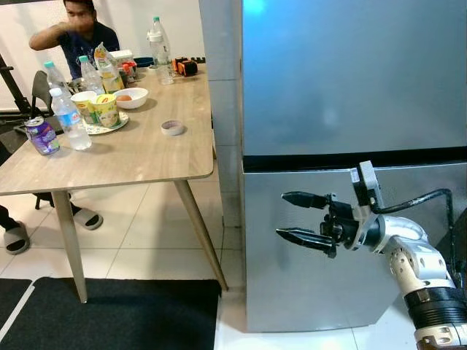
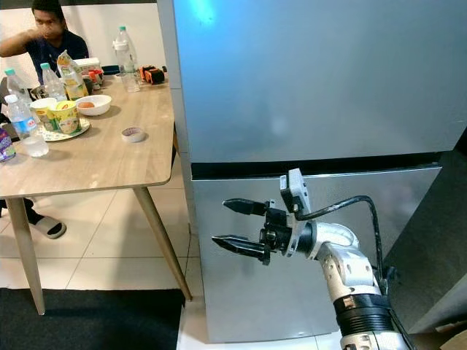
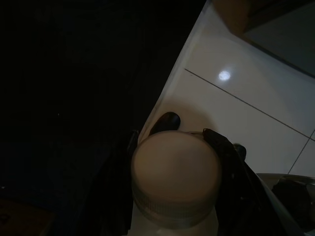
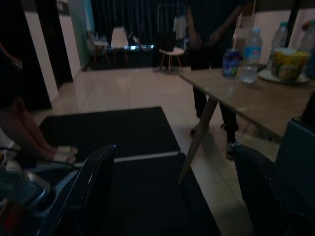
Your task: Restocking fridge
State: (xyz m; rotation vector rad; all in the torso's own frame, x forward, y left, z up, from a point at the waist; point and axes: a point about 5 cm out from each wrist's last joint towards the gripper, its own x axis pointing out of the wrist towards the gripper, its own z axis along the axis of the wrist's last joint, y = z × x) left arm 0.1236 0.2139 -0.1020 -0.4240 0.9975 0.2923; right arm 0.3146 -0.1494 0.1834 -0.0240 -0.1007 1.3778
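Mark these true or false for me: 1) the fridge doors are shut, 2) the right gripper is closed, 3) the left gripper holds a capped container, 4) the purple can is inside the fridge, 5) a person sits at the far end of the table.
1) The fridge doors are shut: true.
2) The right gripper is closed: false, its fingers are spread apart in front of the lower door.
3) The left gripper holds a capped container: true.
4) The purple can is inside the fridge: false, it stands on the table.
5) A person sits at the table's far end: true.
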